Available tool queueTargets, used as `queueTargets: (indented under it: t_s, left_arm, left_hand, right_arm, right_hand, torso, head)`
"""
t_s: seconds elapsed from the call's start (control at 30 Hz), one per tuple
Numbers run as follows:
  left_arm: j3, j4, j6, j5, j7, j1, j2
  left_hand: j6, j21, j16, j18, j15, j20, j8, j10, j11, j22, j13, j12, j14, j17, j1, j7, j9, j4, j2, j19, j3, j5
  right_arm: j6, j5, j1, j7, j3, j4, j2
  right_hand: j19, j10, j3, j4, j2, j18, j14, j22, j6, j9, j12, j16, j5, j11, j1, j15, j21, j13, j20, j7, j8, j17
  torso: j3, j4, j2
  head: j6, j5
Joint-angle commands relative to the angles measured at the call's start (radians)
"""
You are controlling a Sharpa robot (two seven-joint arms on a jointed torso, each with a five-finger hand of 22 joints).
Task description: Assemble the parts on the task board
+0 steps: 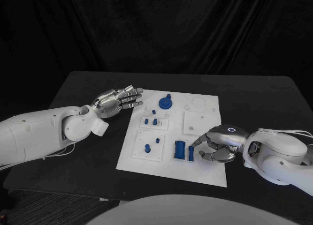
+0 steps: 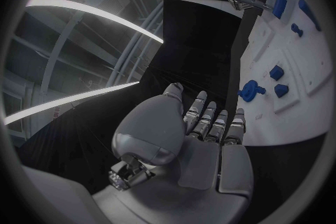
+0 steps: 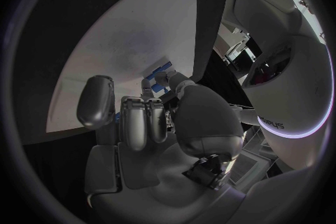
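Note:
The white task board [image 1: 203,159] lies in the middle of the table. A round blue part [image 1: 165,101] stands near its far edge, and small blue parts [image 1: 151,122] sit on the raised plates to the left. A wide blue block [image 1: 179,150] stands near the front. Beside it is a narrow blue part [image 1: 191,153], and my right hand [image 1: 220,143] hovers above it with curled fingers. That blue part [image 3: 159,75] shows beyond the thumb and fingertips of the right hand [image 3: 157,123]. My left hand [image 1: 119,101] hovers at the board's far left corner, fingers stretched out, holding nothing. From the left wrist, the left hand [image 2: 203,134] points towards the board [image 2: 301,117] and the round part [image 2: 250,91].
The black table [image 1: 264,101] reaches well past the board to the left and right. Its front edge runs just below the board. My right forearm [image 1: 285,154] lies over the table's right front part.

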Motion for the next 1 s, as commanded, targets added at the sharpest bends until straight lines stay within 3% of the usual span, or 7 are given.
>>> queueTargets:
  t_s: [0.03,0.3,0.6,0.77,0.83,0.9,1.0]
  left_arm:
    - [0.001,0.002,0.013,-0.001,0.014,-0.002,-0.001]
    - [0.001,0.023,-0.015,-0.001,0.072,-0.002,-0.016]
    - [0.001,0.071,-0.102,-0.019,0.180,0.000,-0.044]
    - [0.001,0.079,-0.141,-0.046,0.230,0.001,-0.038]
    - [0.001,0.081,-0.157,-0.063,0.248,0.001,-0.035]
    - [0.001,0.083,-0.178,-0.093,0.269,0.001,-0.032]
    - [0.001,0.084,-0.208,-0.133,0.297,0.001,-0.029]
  left_hand:
    - [-0.007,0.004,0.001,-0.015,0.001,0.000,0.000,0.001,0.002,-0.001,0.000,-0.002,0.003,0.000,0.002,0.022,0.000,-0.006,0.004,0.000,0.000,0.005]
    - [0.009,0.006,0.004,-0.014,-0.002,-0.001,0.007,0.008,-0.001,0.000,0.002,0.005,0.006,0.001,0.004,0.020,0.002,-0.017,-0.017,0.003,-0.007,0.003]
    - [0.036,0.000,-0.009,-0.008,-0.035,-0.004,0.019,0.013,-0.010,-0.009,0.001,0.009,-0.014,-0.003,0.014,0.021,0.004,-0.021,-0.036,-0.009,-0.015,0.002]
    - [0.047,-0.012,-0.022,0.006,-0.058,-0.015,0.024,0.005,-0.025,-0.024,0.000,0.005,-0.036,-0.007,0.015,0.011,0.003,0.000,-0.037,-0.032,-0.020,0.002]
    - [0.043,-0.020,-0.028,0.015,-0.068,-0.027,0.023,-0.006,-0.032,-0.033,-0.002,-0.001,-0.046,-0.008,0.011,0.002,0.003,0.026,-0.043,-0.046,-0.029,-0.007]
    - [0.021,-0.031,-0.044,0.018,-0.079,-0.047,0.013,-0.034,-0.042,-0.048,-0.005,-0.020,-0.065,-0.014,0.001,-0.006,0.000,0.079,-0.051,-0.063,-0.045,-0.046]
    - [-0.011,-0.035,-0.062,0.019,-0.095,-0.070,-0.003,-0.063,-0.060,-0.054,-0.009,-0.039,-0.079,-0.020,-0.014,-0.025,-0.003,0.086,-0.054,-0.070,-0.064,-0.103]
  right_arm:
    - [-0.067,-0.026,-0.005,0.021,-0.003,-0.004,-0.006]
    - [-0.324,-0.003,0.017,0.155,-0.003,-0.006,-0.027]
    - [-0.542,0.320,0.130,0.313,-0.003,-0.067,-0.027]
    - [-0.570,0.642,0.159,0.440,-0.003,-0.122,-0.013]
    - [-0.536,0.795,0.163,0.496,-0.003,-0.142,-0.007]
    - [-0.472,0.948,0.165,0.552,-0.003,-0.162,-0.001]
    - [-0.387,1.111,0.161,0.609,-0.003,-0.181,0.004]
  right_hand:
    - [0.001,0.104,0.003,0.002,0.009,-0.002,0.087,0.150,-0.015,-0.003,0.003,-0.006,-0.005,0.004,-0.002,0.006,-0.005,0.263,0.008,-0.002,-0.005,0.166]
    - [-0.004,0.104,-0.018,0.048,0.007,0.001,0.083,0.146,0.032,0.003,0.003,-0.012,-0.079,0.016,-0.020,0.015,-0.023,0.263,0.016,0.014,0.009,0.146]
    - [-0.025,0.098,-0.062,0.210,0.009,0.014,0.063,0.121,0.185,0.024,-0.011,-0.053,-0.251,0.042,-0.035,0.037,-0.120,0.250,0.037,0.036,0.055,0.038]
    - [-0.160,-0.052,-0.099,0.281,0.025,0.080,-0.045,-0.043,0.232,0.035,-0.317,-0.309,-0.298,0.060,-0.042,0.049,-0.609,-0.019,0.056,0.034,0.067,-0.408]
    - [-0.258,-0.330,-0.138,0.278,0.043,0.090,-0.202,-0.201,0.225,0.035,-0.840,-0.712,-0.322,0.087,-0.080,0.074,-0.861,-0.441,0.087,0.060,0.059,-0.849]
    - [-0.288,-0.376,-0.184,0.289,0.051,0.093,-0.225,-0.287,0.214,0.032,-0.918,-0.838,-0.295,0.103,-0.105,0.103,-0.945,-0.506,0.113,0.076,0.052,-0.900]
    - [-0.561,-0.658,-0.244,0.292,0.083,0.051,-0.500,-0.468,0.146,0.016,-1.166,-1.139,-0.364,0.221,-0.124,0.247,-1.045,-0.685,0.191,0.116,0.018,-1.033]
  torso:
    - [0.0001,0.0002,0.000]
    - [0.0001,0.0001,0.000]
    - [0.0002,-0.0002,0.000]
    - [0.0003,-0.0002,0.000]
    - [0.0003,-0.0002,0.000]
    - [0.0005,-0.0002,0.000]
    - [0.0015,-0.0003,-0.001]
  head:
    - [0.000,0.000]
    - [0.000,-0.004]
    - [0.000,-0.012]
    - [0.000,-0.013]
    - [0.000,-0.012]
    - [0.000,-0.014]
    - [0.000,-0.015]
